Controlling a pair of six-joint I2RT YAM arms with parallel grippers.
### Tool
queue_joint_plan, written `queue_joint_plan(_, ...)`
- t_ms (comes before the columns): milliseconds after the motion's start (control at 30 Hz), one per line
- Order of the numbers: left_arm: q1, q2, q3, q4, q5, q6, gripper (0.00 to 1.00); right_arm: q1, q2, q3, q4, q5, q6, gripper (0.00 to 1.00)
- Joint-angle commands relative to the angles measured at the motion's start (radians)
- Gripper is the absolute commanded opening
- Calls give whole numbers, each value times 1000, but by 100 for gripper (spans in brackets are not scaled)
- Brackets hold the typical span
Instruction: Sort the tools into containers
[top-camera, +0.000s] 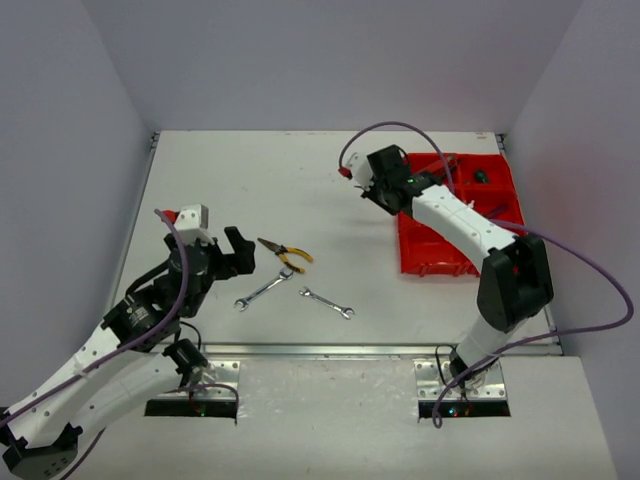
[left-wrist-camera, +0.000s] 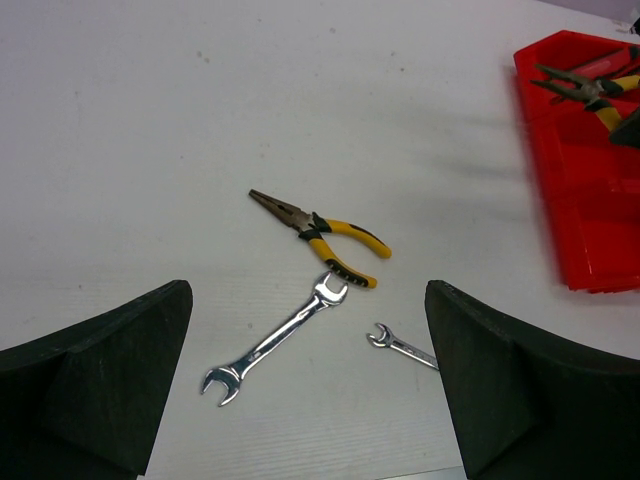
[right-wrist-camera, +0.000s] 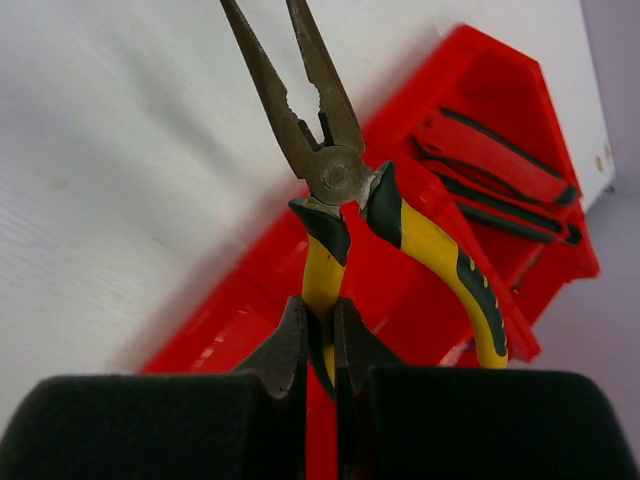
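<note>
Left end effector (top-camera: 242, 253) apart by 2 wrenches (left-wrist-camera: 275, 343) (left-wrist-camera: 403, 346), 1 loose pliers (left-wrist-camera: 320, 232); right end effector (right-wrist-camera: 320, 340) tight on 1 pliers (right-wrist-camera: 335, 175)

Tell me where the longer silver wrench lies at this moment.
In the top view the longer wrench lies on the table, left of centre, just on the near side of the yellow-handled pliers lying there and left of the smaller wrench.
</note>
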Motion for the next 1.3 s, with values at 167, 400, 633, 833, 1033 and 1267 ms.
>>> queue_joint_plan(167, 0, -26, 25, 53, 31, 26, 100, -216, -45, -30, 90, 174, -282, 0)
queue_joint_plan(400, 1, -34, 18, 62, 48, 33, 100, -312, -38, -104, 157, 241, -341, 0)
queue_joint_plan(633, 0, -36, 20, 63, 52, 36, 100, -317, -106, -252, 243, 219, -389, 0)
queue_joint_plan(833, -1, -49, 16, 64, 52, 36, 100, -310, -83, -249, 249, 198, -384, 0)
queue_joint_plan(1033, -1, -55, 15, 61, 47, 36, 100, -291, -32, -223, 227, 188, -348, 7)
queue_joint_plan(1267, -1, -57, 15, 61, 43, 35, 100, -263, -41, -211, 202, 162, -329, 30)
